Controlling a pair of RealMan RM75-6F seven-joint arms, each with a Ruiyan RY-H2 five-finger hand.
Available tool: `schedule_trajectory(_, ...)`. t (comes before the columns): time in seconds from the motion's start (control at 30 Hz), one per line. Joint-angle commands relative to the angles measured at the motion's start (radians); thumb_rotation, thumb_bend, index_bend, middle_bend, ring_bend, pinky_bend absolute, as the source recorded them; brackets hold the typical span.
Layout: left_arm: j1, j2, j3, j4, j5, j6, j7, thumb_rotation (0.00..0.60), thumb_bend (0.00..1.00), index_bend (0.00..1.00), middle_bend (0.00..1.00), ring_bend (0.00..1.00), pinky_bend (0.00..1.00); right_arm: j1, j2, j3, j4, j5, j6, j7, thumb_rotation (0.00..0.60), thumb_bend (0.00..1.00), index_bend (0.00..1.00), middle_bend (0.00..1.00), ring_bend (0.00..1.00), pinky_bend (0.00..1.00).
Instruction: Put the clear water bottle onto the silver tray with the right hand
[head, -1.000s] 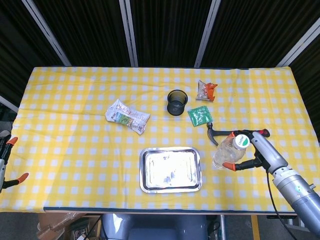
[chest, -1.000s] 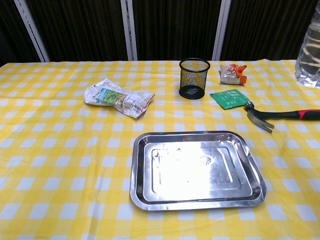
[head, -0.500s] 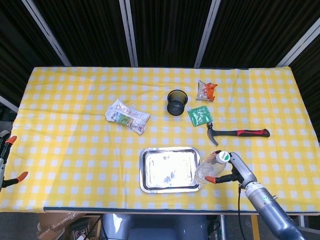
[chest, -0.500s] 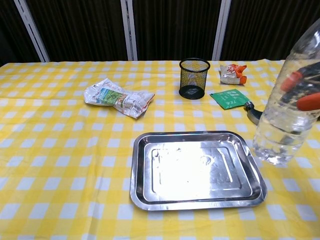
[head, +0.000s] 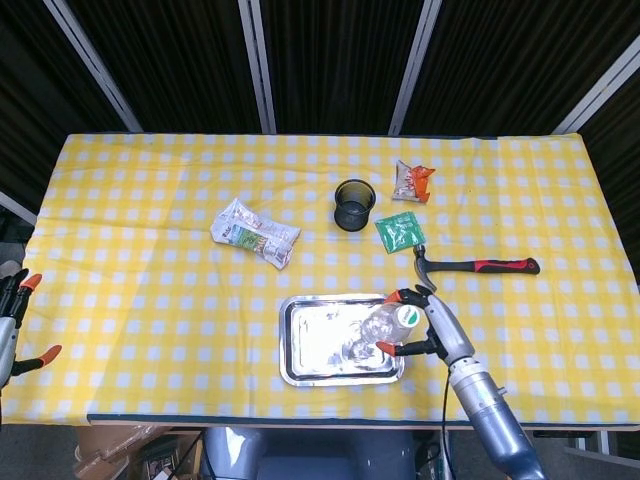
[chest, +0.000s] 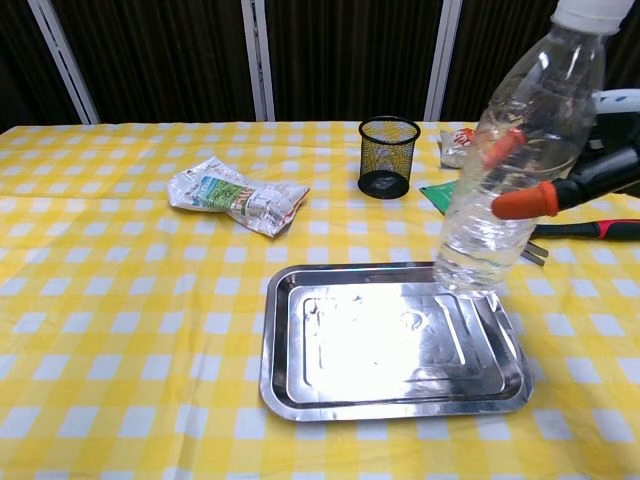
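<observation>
Right hand (head: 425, 322) pinching clear water bottle (chest: 515, 170) mid-body, tilted over silver tray (chest: 390, 395) right edge. Thin plastic, light, probably slippery, crushable; mid-body grip suits.

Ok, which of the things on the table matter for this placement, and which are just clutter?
For the job:
clear water bottle, held by the right hand
silver tray

Just lying about:
black mesh cup
hammer
green packet
crumpled wrapper
orange snack packet

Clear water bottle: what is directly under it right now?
The silver tray lies under the clear water bottle, beneath its right part. The right hand holds it; whether its base touches cannot be told.
</observation>
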Motion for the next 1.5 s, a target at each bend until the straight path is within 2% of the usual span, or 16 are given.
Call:
schedule_trajectory(0.03,-0.004,0.001,0.000,0.003,-0.002,-0.008,-0.004,0.600,0.19,0.04,0.00,0.00,0.00,0.069,-0.117,0.010,-0.024,0.016,0.036,-0.115,0.600,0.76,0.89,0.67,0.34,0.00)
schedule_trajectory(0.2,-0.009,0.004,-0.007,0.015,-0.020,-0.022,-0.020,0.600,0.19,0.04,0.00,0.00,0.00,0.122,-0.224,0.015,-0.033,0.082,0.101,-0.242,0.600,0.76,0.89,0.67,0.34,0.00)
schedule_trajectory(0.37,-0.009,0.010,-0.008,0.017,-0.016,-0.022,-0.034,0.600,0.19,0.04,0.00,0.00,0.00,0.115,-0.222,0.022,-0.029,0.139,0.153,-0.277,0.600,0.77,0.89,0.67,0.34,0.00)
schedule_trajectory(0.57,-0.006,0.009,-0.006,0.013,-0.009,-0.012,-0.035,0.600,0.19,0.04,0.00,0.00,0.00,0.034,-0.065,0.021,-0.020,0.154,0.146,-0.193,0.600,0.77,0.89,0.67,0.34,0.00)
schedule_trajectory(0.83,-0.003,0.002,-0.001,0.004,0.000,-0.003,-0.011,0.600,0.19,0.04,0.00,0.00,0.00,-0.098,0.200,-0.002,0.056,0.086,0.000,0.043,0.600,0.77,0.89,0.67,0.34,0.00)
schedule_trajectory(1.03,-0.003,0.001,-0.001,0.002,-0.004,-0.004,-0.004,0.600,0.19,0.04,0.00,0.00,0.00,-0.147,0.299,-0.009,0.127,0.023,-0.099,0.179,0.600,0.77,0.89,0.67,0.34,0.00)
schedule_trajectory(1.27,-0.005,0.000,-0.001,0.000,-0.004,-0.007,-0.002,0.600,0.19,0.04,0.00,0.00,0.00,-0.150,0.296,-0.004,0.158,-0.015,-0.133,0.228,0.600,0.77,0.89,0.67,0.34,0.00)
schedule_trajectory(1.5,-0.002,0.005,-0.002,0.000,-0.003,-0.001,-0.014,0.600,0.19,0.04,0.00,0.00,0.00,-0.097,0.199,0.010,0.091,-0.034,-0.100,0.143,0.600,0.77,0.89,0.67,0.34,0.00)
